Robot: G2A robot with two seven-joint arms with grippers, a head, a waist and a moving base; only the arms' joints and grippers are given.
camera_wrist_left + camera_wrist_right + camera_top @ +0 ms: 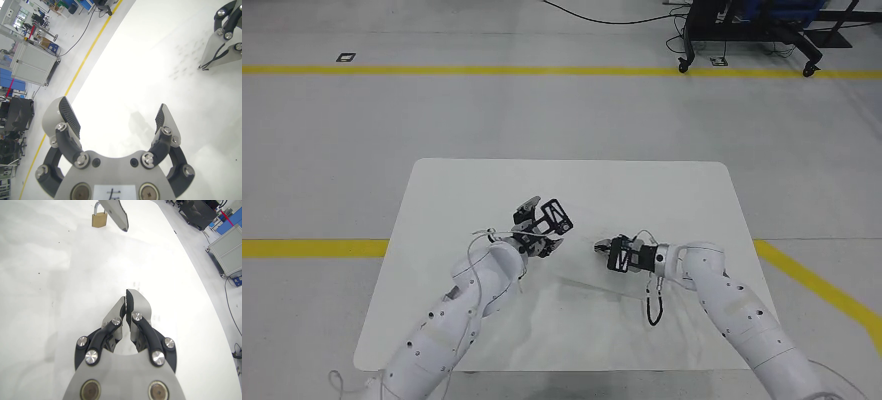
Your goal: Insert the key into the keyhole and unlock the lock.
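A small brass padlock [99, 218] with a steel shackle stands on the white table [442, 300]. One finger [117, 215] of my left gripper hangs just beside and above it. My left gripper [542, 216] [113, 102] is wide open with nothing between its ribbed pads, held over the table's middle. My right gripper [599, 247] [126, 299] is shut, pads pressed together, low over the table a short way to the right of the left one and pointing toward it. Its closed tips [201, 67] face the left gripper. Whether anything is pinched between them I cannot tell.
The tabletop around both grippers is bare white with a few faint smudges [185, 62]. Yellow floor lines [542, 70] run beyond the table's far edge and along both sides. A dark wheeled cart [752, 30] and a cable stand on the floor at the back right.
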